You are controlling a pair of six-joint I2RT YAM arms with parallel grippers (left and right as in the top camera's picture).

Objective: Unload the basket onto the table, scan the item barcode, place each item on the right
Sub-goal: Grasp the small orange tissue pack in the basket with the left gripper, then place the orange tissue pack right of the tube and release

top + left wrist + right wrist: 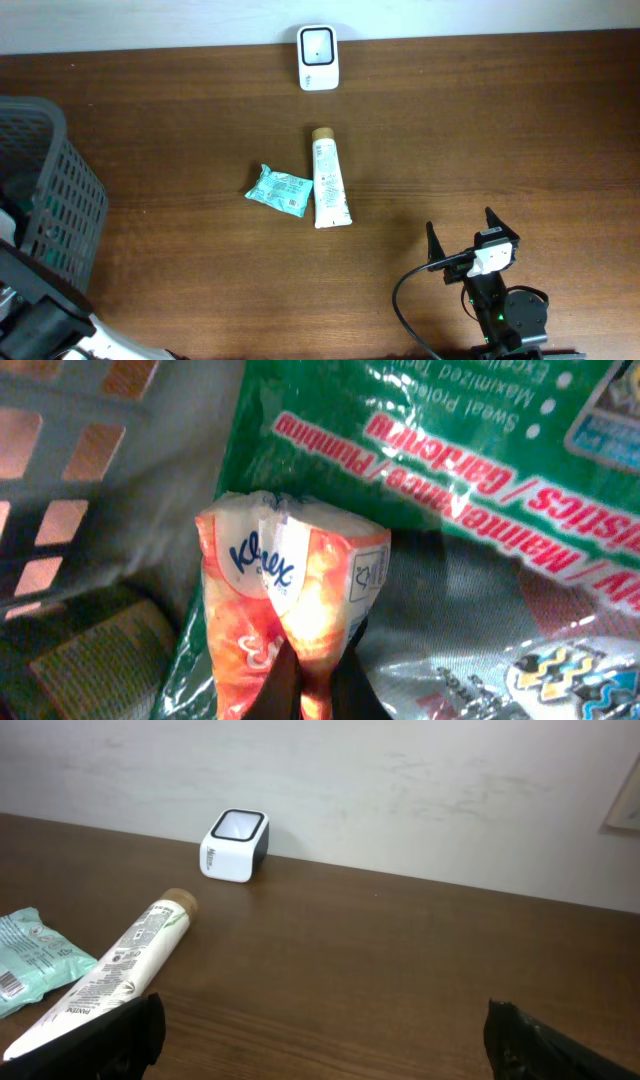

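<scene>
In the left wrist view my left gripper is shut on the lower edge of an orange and white Kleenex tissue pack, its wrapper pinched between the two dark fingers. The pack lies inside the grey basket against a green printed bag. The white barcode scanner stands at the table's far edge, also in the right wrist view. My right gripper hovers open near the front right of the table, with nothing between its fingers.
A white tube with a brown cap and a teal packet lie side by side mid-table, both left of the right gripper. The basket's lattice wall stands close on the left of the tissue pack.
</scene>
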